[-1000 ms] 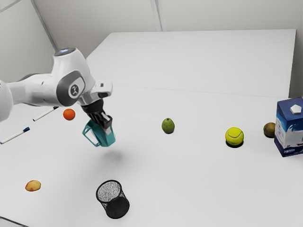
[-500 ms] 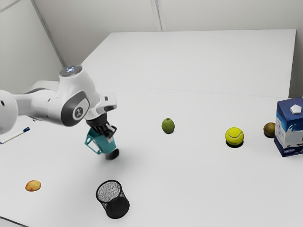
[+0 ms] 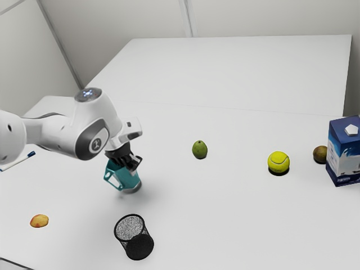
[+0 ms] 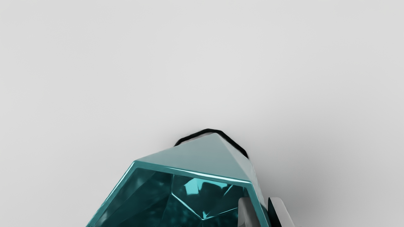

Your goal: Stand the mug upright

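Note:
My gripper [image 3: 134, 163] is at the rim of the teal mug [image 3: 128, 179], low over the table on the exterior view's left. The mug is nearly upright with a slight tilt, its handle toward the exterior view's left. Its dark base is at the tabletop; whether it rests fully there I cannot tell. In the wrist view the mug [image 4: 195, 157] shows its open mouth, and the gripper [image 4: 260, 209] is shut on its wall, one finger inside and one outside.
A black mesh cup [image 3: 135, 236] stands near the mug. Farther off are a green fruit [image 3: 199, 149], a tennis ball [image 3: 278, 162], a brown fruit [image 3: 320, 154] and a blue carton [image 3: 344, 151]. A yellow-red fruit [image 3: 39, 221] and a marker [image 3: 18, 161] lie at the exterior view's left.
My gripper has come down with the mug, moving slightly toward the exterior view's right. The mug has turned closer to upright, and its base has met or nearly met its shadow.

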Motion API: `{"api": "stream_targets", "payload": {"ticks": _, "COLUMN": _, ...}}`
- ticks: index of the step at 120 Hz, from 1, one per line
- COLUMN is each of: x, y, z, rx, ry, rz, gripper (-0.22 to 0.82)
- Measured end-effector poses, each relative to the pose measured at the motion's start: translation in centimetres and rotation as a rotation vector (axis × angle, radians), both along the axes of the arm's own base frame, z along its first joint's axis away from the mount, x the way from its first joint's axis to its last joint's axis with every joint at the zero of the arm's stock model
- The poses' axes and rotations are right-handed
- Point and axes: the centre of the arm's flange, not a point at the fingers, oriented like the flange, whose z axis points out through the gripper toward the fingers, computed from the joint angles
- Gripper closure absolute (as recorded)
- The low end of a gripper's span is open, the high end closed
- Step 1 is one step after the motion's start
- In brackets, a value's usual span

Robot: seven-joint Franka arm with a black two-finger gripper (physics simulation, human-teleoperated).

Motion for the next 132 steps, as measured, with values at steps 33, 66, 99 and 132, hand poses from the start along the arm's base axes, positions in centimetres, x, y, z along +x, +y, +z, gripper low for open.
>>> {"api": "stream_targets", "payload": {"ticks": 33, "x": 0.2, "y": 0.0, "z": -1.1, "rx": -0.004, "ry": 0.007, "rz": 0.034, "gripper": 0.75}}
{"api": "stream_targets", "payload": {"ticks": 66, "x": 0.3, "y": -0.1, "z": -1.4, "rx": -0.009, "ry": 0.003, "rz": 0.055, "gripper": 0.64}}
{"api": "stream_targets", "payload": {"ticks": 99, "x": 0.3, "y": -0.5, "z": 1.0, "rx": -0.009, "ry": -0.049, "rz": 0.058, "gripper": 0.36}}
{"api": "stream_targets", "payload": {"ticks": 132, "x": 2.5, "y": -0.9, "z": 7.2, "rx": -0.026, "ry": -0.096, "rz": 0.074, "gripper": 0.11}}
